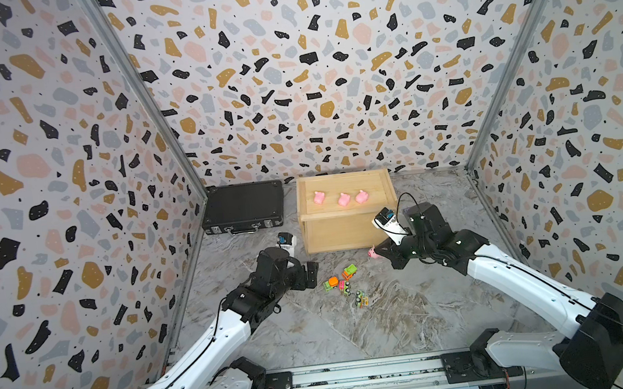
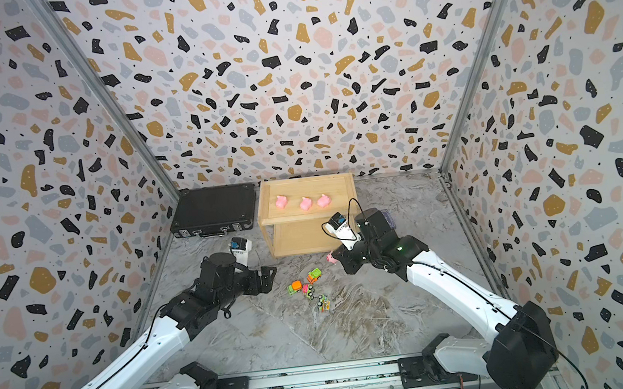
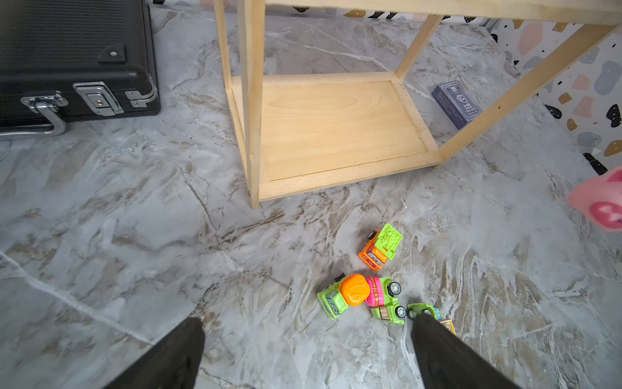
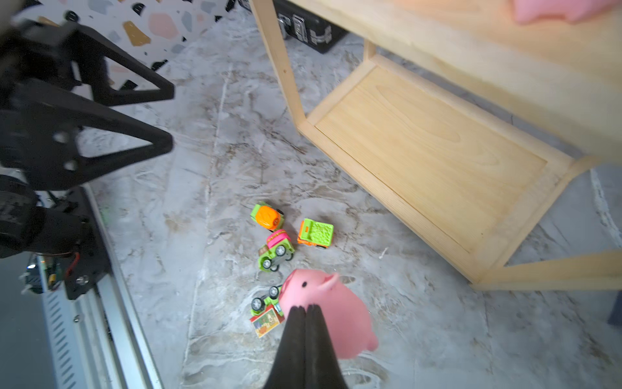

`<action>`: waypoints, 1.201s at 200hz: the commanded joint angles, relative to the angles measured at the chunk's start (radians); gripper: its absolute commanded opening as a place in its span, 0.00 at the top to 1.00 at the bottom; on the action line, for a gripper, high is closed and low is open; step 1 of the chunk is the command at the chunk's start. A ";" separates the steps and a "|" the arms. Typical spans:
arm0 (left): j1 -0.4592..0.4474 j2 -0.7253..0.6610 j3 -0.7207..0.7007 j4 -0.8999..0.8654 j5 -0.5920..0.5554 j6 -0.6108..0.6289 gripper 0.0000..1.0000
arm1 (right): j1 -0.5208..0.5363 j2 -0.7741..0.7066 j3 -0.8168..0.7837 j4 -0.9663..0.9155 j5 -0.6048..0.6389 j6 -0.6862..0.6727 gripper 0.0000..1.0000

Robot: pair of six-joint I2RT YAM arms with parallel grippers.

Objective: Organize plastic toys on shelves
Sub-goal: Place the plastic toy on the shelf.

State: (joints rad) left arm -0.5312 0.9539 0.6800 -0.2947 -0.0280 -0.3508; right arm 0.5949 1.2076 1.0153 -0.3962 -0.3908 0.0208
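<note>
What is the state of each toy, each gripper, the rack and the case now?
left gripper: open, empty
right gripper: shut on the fourth pink pig, lifted
three pink pigs: in a row on the top tier of the wooden rack
lower tier: bare
orange dump truck: upright
mixer truck: tilt unclear
pink-and-green truck: on its side
green-and-yellow truck: tipped over
black case: closed

The left arm [image 1: 215, 341] and right arm [image 1: 524, 279] are white shells with black joints, thin black cables [image 1: 548, 286] and black triangular gripper fingers [image 4: 158, 144].
</note>
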 commanded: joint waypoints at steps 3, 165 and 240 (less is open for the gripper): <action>0.006 -0.009 0.011 0.004 -0.007 0.012 0.00 | -0.009 -0.044 0.070 -0.019 -0.062 -0.016 1.00; 0.007 -0.005 0.009 0.012 -0.007 0.013 0.00 | -0.153 0.306 0.535 0.017 0.250 -0.096 1.00; 0.007 -0.004 0.005 0.012 -0.015 0.012 0.00 | -0.164 0.512 0.702 -0.034 0.278 -0.105 1.00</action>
State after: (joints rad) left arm -0.5312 0.9539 0.6800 -0.2947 -0.0284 -0.3511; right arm 0.4355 1.7161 1.6630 -0.3988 -0.1329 -0.0727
